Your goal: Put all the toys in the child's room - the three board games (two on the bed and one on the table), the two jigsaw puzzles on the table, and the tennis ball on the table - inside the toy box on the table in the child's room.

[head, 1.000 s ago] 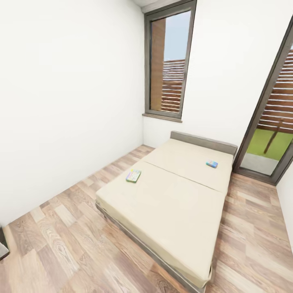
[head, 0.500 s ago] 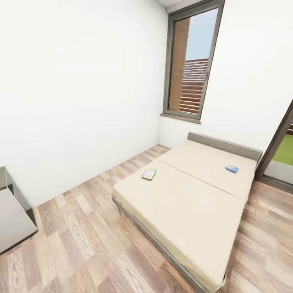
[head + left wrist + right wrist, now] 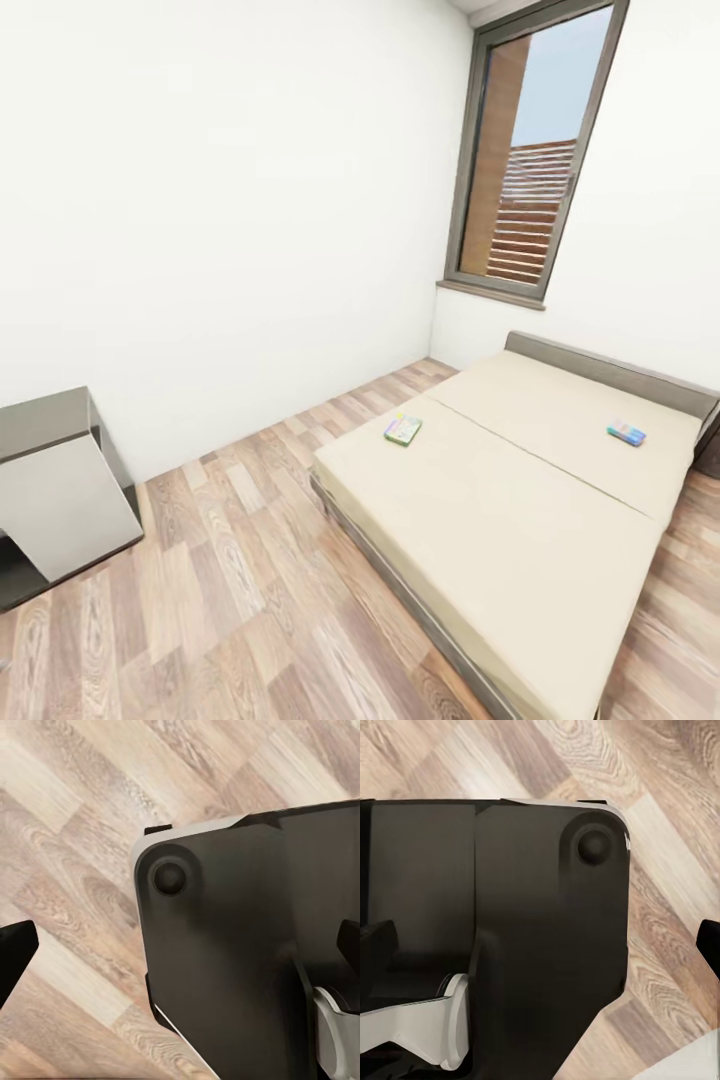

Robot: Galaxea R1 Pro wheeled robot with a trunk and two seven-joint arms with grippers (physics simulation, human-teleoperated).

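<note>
Lying on the low cream mattress bed (image 3: 520, 500) at right, two flat colourful game boxes (image 3: 403, 429) (image 3: 626, 434) sit well apart, prints unreadable. Both grippers' finger spread cannot be told; tips are cut off.

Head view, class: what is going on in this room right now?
Nothing is being handled yet. The robot looks across a wood-plank floor at the bed. Two board games lie on the mattress: one near its left edge, one close to the headboard. A grey cabinet stands at the left wall. The wrist cameras look down at the robot's dark base over the floor, with no toy between the fingers.
</note>
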